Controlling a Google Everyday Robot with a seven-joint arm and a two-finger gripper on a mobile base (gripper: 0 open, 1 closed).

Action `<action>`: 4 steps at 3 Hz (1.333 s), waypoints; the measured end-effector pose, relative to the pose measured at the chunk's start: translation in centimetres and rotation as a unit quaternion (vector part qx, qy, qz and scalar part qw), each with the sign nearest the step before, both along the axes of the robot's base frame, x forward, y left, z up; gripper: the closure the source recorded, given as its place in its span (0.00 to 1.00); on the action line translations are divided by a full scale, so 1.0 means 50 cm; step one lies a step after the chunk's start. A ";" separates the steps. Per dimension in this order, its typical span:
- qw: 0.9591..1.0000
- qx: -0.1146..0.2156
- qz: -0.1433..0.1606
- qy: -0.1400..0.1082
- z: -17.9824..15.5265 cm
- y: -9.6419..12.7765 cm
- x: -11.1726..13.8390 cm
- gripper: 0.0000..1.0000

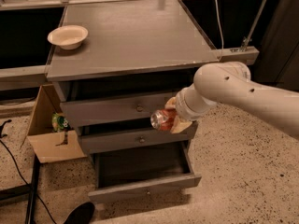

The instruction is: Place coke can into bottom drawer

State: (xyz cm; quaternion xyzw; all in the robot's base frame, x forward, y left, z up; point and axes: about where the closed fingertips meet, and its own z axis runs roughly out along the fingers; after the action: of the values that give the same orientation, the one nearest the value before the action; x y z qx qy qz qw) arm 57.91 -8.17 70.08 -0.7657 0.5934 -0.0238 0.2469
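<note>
Coke can (161,119) held in gripper (172,120) above open btm drawer (140,190)

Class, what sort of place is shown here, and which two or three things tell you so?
Probably a lab or office workspace: a grey drawer cabinet, a speckled hard floor, and a cardboard box beside it. The gripper holds a coke can above the open bottom drawer.

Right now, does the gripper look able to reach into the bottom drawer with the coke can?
Probably yes. The bottom drawer is pulled out, its dark interior open from above. The gripper, shut on the coke can, hangs higher, in front of the middle drawer; nothing lies between.
</note>
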 end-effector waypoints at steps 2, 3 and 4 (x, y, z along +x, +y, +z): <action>1.000 -0.002 0.000 0.011 -0.180 0.002 -0.002 1.00; 1.000 -0.001 -0.002 0.012 -0.189 -0.003 -0.002 1.00; 1.000 0.004 -0.003 0.013 -0.232 -0.009 0.007 1.00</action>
State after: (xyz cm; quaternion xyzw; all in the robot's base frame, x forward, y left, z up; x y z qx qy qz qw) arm 58.26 -8.60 58.46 -0.7634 0.5987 -0.0121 0.2424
